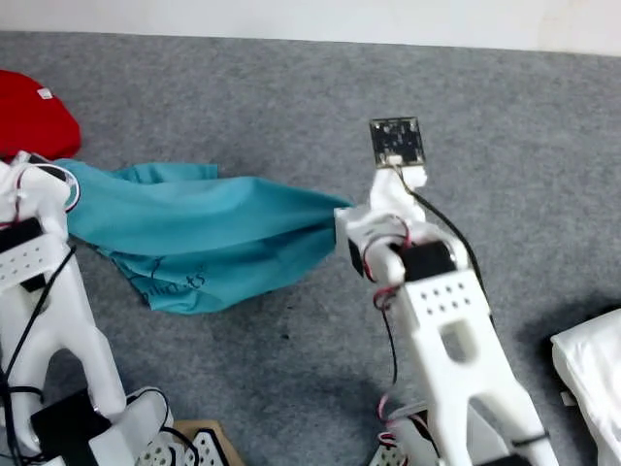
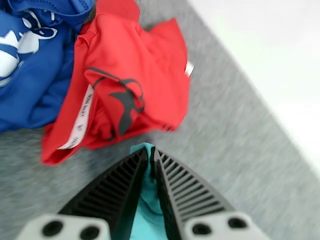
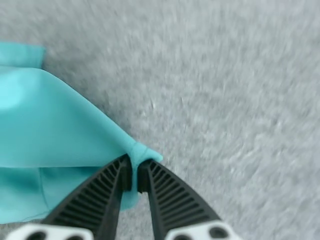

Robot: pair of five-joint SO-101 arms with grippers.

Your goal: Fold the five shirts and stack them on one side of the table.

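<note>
A teal shirt (image 1: 204, 233) hangs stretched between my two arms above the grey table. My left gripper (image 2: 151, 156) is shut on one edge of the teal shirt (image 2: 147, 205) at the table's left side. My right gripper (image 3: 134, 167) is shut on the opposite corner of the teal shirt (image 3: 55, 130) near the table's middle. A crumpled red shirt (image 2: 130, 85) lies just beyond the left gripper, and a blue shirt (image 2: 30, 60) lies beside it. The red shirt (image 1: 34, 116) sits at the far left edge in the high view.
White fabric (image 1: 592, 374) lies at the right edge of the table. The grey felt surface (image 1: 243, 87) runs bare behind the shirt. A tan object (image 1: 199, 437) sits at the front by the left arm's base.
</note>
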